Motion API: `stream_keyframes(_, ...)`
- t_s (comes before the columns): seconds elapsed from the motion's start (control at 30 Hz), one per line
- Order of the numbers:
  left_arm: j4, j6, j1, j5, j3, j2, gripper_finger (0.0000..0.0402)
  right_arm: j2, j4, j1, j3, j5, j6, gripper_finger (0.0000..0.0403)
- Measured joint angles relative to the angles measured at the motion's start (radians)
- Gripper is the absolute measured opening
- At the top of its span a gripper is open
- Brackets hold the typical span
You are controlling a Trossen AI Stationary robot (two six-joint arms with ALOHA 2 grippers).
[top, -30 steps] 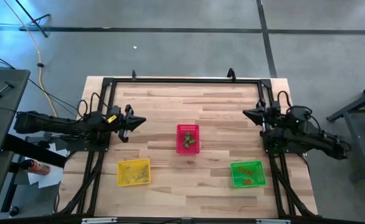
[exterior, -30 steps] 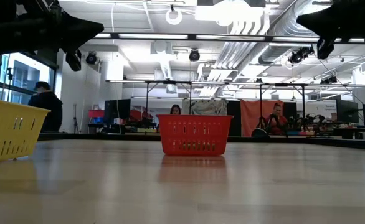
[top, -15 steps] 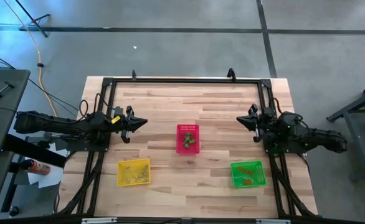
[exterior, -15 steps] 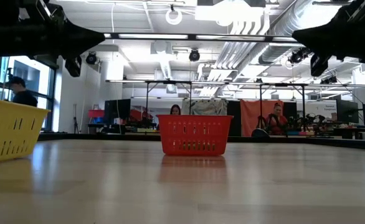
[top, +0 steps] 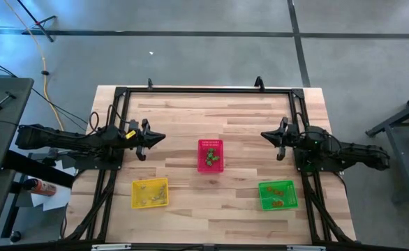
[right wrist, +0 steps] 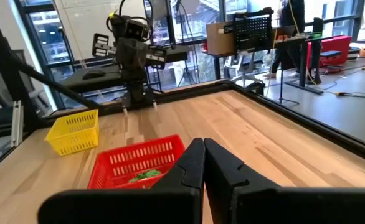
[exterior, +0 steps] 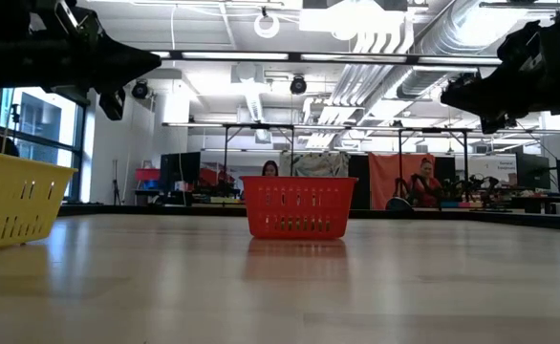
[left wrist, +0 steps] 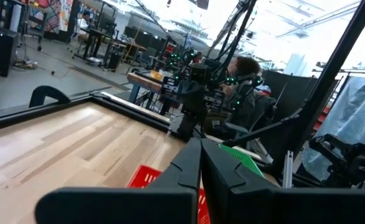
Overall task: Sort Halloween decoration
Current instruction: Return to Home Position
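Tiny green trinkets [top: 212, 159] lie in the red basket [top: 210, 155] at the table's middle; yellowish ones [top: 149, 194] lie in the yellow basket [top: 150, 193] near left, orange ones [top: 280, 189] in the green basket [top: 278, 194] near right. My left gripper [top: 161, 137] is shut and empty, held level above the table's left side, pointing right. My right gripper [top: 264, 135] is shut and empty above the right side, pointing left. The red basket [right wrist: 136, 163] shows past the right fingers [right wrist: 202, 163]; the left fingers [left wrist: 201, 165] point toward it too.
A black frame [top: 204, 89] runs along the table's far edge and down both sides. Bare wooden tabletop [top: 211, 118] lies between the two grippers and beyond the baskets. People stand and sit in the room behind the table [exterior: 423, 182].
My right gripper has come down and swung toward the table's middle, its tip now farther left and level, and it has rolled a little. It stays shut. The left gripper has kept its place. The baskets have not moved.
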Motion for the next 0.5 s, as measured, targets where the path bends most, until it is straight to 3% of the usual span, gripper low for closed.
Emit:
stream_keyframes(0.37,-0.032,0.000,-0.001,0.001,0.000,-0.004,0.0000,0.000,-0.002,0.000,0.000,0.000,0.000,0.0000)
stream_keyframes(0.5,-0.151,0.000,0.000,0.001,0.000,-0.129,0.0000,-0.022,-0.002,0.000,0.001,0.000,0.000,0.0000)
